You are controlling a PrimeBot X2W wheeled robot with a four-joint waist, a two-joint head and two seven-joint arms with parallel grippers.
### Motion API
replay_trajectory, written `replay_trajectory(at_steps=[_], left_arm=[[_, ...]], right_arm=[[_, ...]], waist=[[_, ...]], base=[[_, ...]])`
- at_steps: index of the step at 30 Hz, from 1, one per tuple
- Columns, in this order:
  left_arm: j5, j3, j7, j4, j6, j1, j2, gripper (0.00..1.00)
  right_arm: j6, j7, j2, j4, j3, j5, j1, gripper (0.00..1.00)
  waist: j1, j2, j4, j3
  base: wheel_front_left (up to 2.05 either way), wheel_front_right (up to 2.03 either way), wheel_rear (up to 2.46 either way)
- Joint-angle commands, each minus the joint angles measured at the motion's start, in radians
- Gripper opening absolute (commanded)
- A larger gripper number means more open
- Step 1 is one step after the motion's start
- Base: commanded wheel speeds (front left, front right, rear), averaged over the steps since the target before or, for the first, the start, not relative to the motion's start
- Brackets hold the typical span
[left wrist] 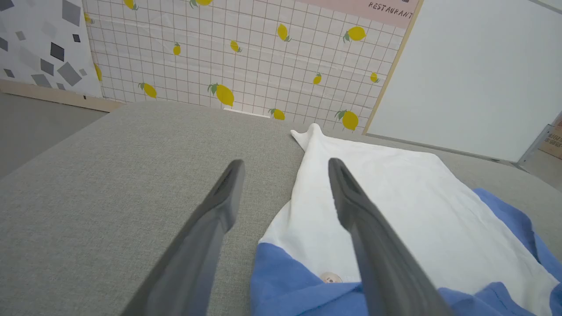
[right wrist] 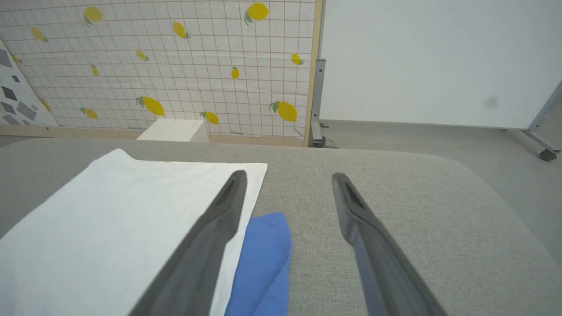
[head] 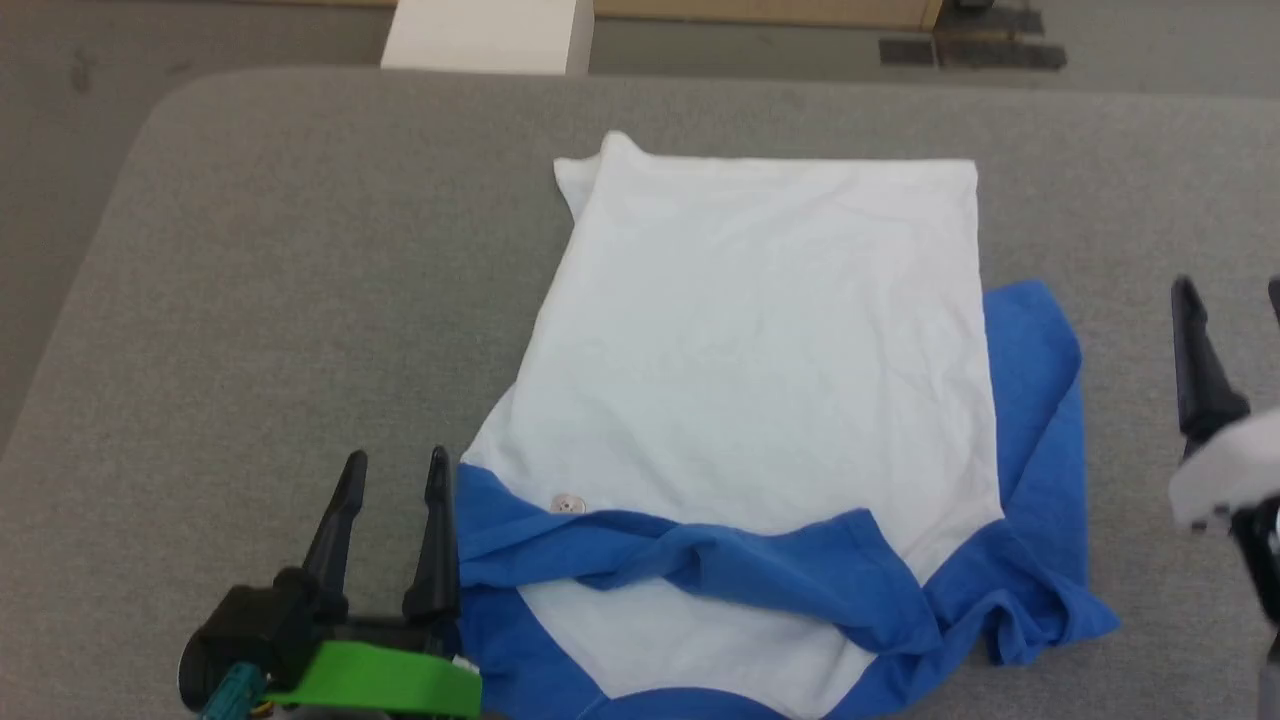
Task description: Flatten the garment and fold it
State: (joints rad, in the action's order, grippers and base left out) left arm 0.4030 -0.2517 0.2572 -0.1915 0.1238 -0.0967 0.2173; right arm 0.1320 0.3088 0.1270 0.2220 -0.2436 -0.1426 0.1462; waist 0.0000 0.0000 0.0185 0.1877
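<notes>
The garment [head: 760,350], a white T-shirt with royal-blue sleeves, lies on the grey padded table [head: 300,280], its hem at the far side and its blue collar end near me. One blue sleeve is folded across the near part; the other sticks out crumpled at the right. A small beige patch [head: 568,504] sits near the left shoulder. My left gripper [head: 395,465] stands open at the garment's near-left corner, empty; in the left wrist view [left wrist: 285,164] its fingers straddle the shirt's left edge [left wrist: 316,210]. My right gripper [right wrist: 287,175] is open and empty beside the shirt's right edge [right wrist: 131,228].
The table's rounded far corners and edges drop to a grey floor. A white box [head: 485,35] stands beyond the far edge. A lemon-patterned wall [left wrist: 246,57] and a white panel [right wrist: 439,57] rise behind.
</notes>
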Motion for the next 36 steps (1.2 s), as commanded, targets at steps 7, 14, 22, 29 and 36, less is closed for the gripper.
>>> replay_trajectory(at_steps=[7,14,22,29,36], left_arm=[[-0.018,-0.014,0.004,0.021,-0.023,0.082,-0.015,1.0],[-0.022,-0.026,0.005,0.038,-0.041,0.133,-0.03,1.0],[-0.022,-0.032,0.005,0.055,-0.058,0.165,-0.041,1.0],[-0.018,-0.03,0.005,0.066,-0.07,0.183,-0.047,1.0],[-0.01,-0.029,0.005,0.08,-0.078,0.192,-0.054,1.0]], right_arm=[[-0.001,0.222,0.122,-0.164,0.034,-0.06,0.246,1.0],[-0.001,0.417,0.181,-0.293,0.022,-0.082,0.367,1.0],[-0.001,0.493,0.212,-0.358,0.04,-0.106,0.405,1.0],[-0.001,0.538,0.227,-0.378,0.048,-0.124,0.405,1.0],[-0.001,0.601,0.24,-0.38,0.059,-0.144,0.406,0.37]], waist=[[0.0,0.0,0.017,0.158],[0.0,0.0,0.044,0.231],[0.0,0.0,0.073,0.275],[0.0,0.0,0.097,0.304],[0.0,0.0,0.115,0.322]], base=[[0.0,0.0,0.0],[0.0,0.0,0.0],[0.0,0.0,0.0],[0.0,0.0,0.0],[0.0,0.0,0.0]])
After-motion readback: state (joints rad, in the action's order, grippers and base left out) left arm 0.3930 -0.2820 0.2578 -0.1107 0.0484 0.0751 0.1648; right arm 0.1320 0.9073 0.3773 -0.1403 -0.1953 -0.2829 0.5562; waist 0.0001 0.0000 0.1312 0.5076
